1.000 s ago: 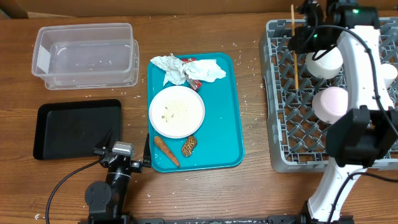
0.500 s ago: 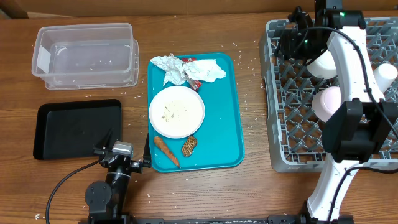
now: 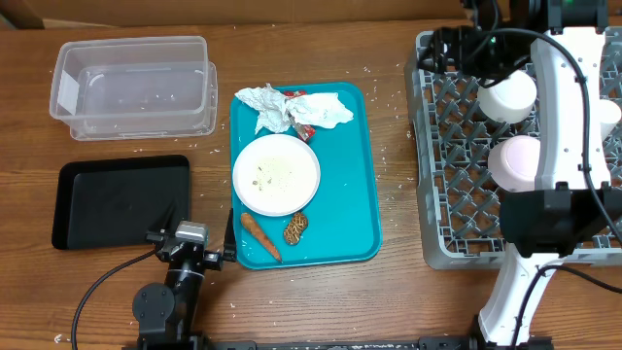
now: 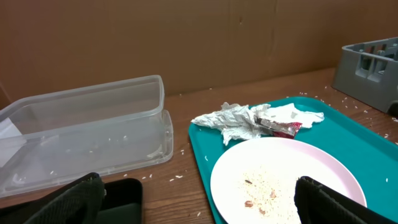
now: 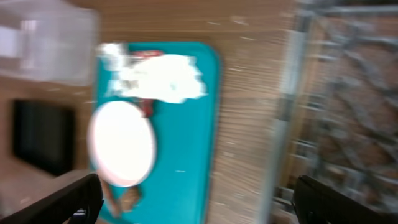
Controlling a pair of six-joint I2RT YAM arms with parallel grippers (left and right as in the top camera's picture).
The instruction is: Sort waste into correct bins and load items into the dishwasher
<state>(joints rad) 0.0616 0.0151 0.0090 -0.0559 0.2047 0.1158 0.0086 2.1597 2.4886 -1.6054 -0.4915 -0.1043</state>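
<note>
On the teal tray point(image 3: 340, 194) lie a flat white plate point(image 3: 276, 174) with crumbs, crumpled white napkins point(image 3: 292, 107), a red wrapper point(image 3: 303, 122), a carrot point(image 3: 260, 236) and a brown chunk point(image 3: 296, 227). A white bowl and a pale pink bowl sit in the grey dish rack point(image 3: 457, 194). My right gripper point(image 3: 439, 49) hovers open over the rack's far left corner, empty; its wrist view point(image 5: 199, 205) is blurred. My left gripper point(image 3: 194, 245) rests open near the tray's front left corner. In its wrist view the left gripper point(image 4: 199, 211) faces the plate point(image 4: 280, 180) and napkins point(image 4: 239, 118).
A clear plastic tub point(image 3: 134, 86) stands at the far left, with a shallow black tray point(image 3: 121, 199) in front of it. White rice grains are scattered on the wood around the teal tray. Another white dish point(image 3: 607, 117) shows at the rack's right edge.
My right gripper went from shut to open and swung from over the bowl toward the rack's far left corner. The thin wooden stick seen there a second ago still shows in my right wrist view.
</note>
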